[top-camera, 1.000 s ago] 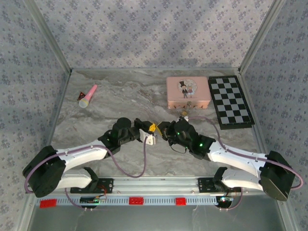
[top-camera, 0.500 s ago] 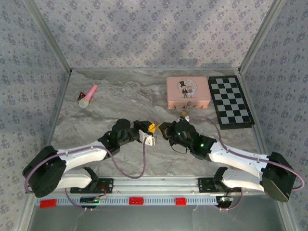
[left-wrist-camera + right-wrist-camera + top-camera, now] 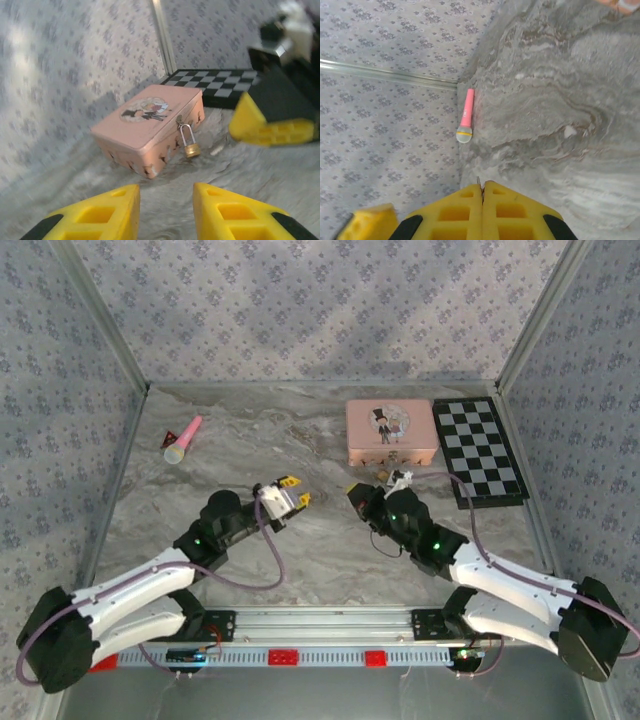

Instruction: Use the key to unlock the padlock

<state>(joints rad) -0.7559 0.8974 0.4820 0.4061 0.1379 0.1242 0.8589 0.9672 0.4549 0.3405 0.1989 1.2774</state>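
Left gripper open, right gripper clenched, padlock at the tin.

From above, we see the left gripper (image 3: pixel 296 490) partly open near mid-table, apart from the right gripper (image 3: pixel 353 493) on its right. The padlock (image 3: pixel 383 475) lies just beside the near edge of the tin (image 3: pixel 390 430), with the board (image 3: pixel 478 450) further right. In the left wrist view, that gripper's fingers (image 3: pixel 105 212) stand apart with nothing between them, and the padlock stands upright against the tin's front. In the right wrist view, we find the pads (image 3: pixel 507 210) pressed together with a thin metal sliver, likely the key (image 3: pixel 478 183), pinched between them. The microphone (image 3: pixel 465 122) lies at the far left by the wall.
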